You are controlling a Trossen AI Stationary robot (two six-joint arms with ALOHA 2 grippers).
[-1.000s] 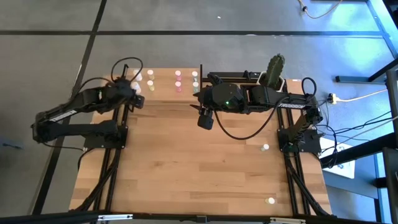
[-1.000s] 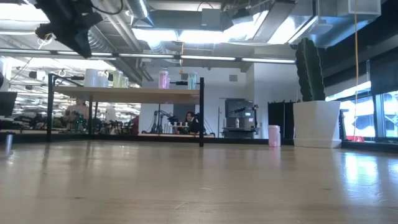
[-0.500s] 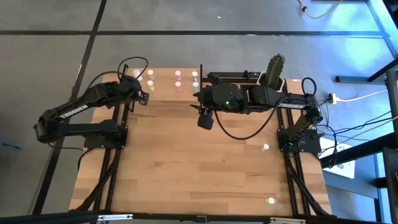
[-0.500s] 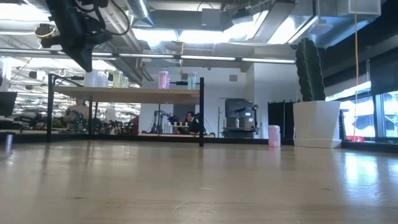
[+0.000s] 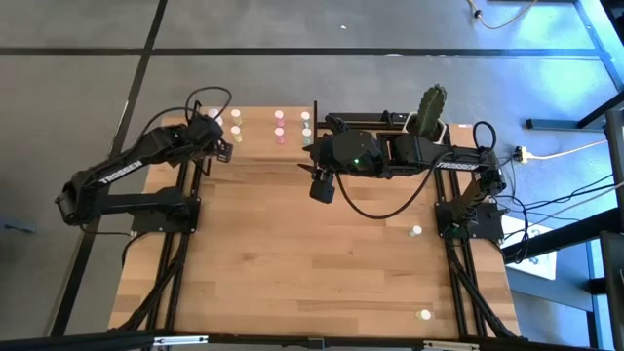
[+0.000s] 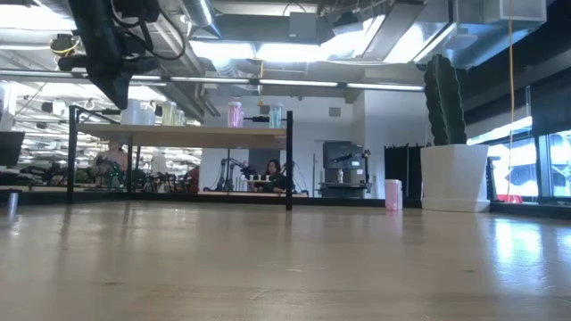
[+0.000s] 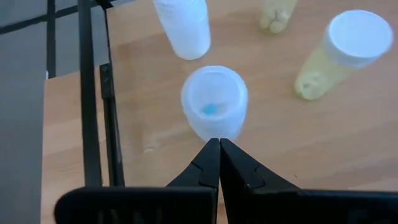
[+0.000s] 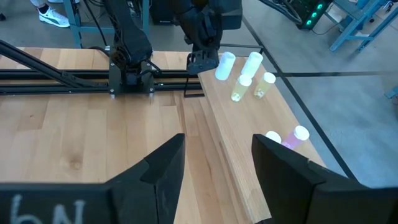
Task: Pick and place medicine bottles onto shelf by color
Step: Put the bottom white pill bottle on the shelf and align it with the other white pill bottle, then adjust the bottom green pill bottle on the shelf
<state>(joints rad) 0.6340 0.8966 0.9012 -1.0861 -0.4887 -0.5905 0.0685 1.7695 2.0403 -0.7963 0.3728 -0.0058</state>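
Note:
The shelf (image 5: 258, 136) stands at the table's far edge, its light board on black posts. Several medicine bottles stand upright on it: white (image 5: 216, 121) at the left, then pale yellow (image 5: 236, 132), pink (image 5: 280, 133) and pale green (image 5: 306, 119). My left gripper (image 7: 219, 142) is shut and slants down over the shelf's left end, its tips just before a white bottle (image 7: 214, 102). My right gripper (image 8: 217, 168) (image 5: 322, 185) hangs open above the table before the shelf, with nothing between its fingers. My left gripper's shut fingertips (image 7: 211, 152) stand at the near side of the white bottle (image 7: 214, 127), slanting down from above. I cannot tell whether they touch it. The bottle stands upright on the shelf board.
Two small bottles (image 5: 416, 231) (image 5: 424, 314) stand on the table near its right edge. A cactus in a white pot (image 5: 429, 112) stands at the far right, with a pink bottle (image 6: 393, 193) beside it. The wide middle of the tabletop (image 5: 312, 263) lies bare.
My left gripper has swung toward the table's right over the shelf's left end, sunk a little and tipped further down toward the white bottles. My right arm has kept still.

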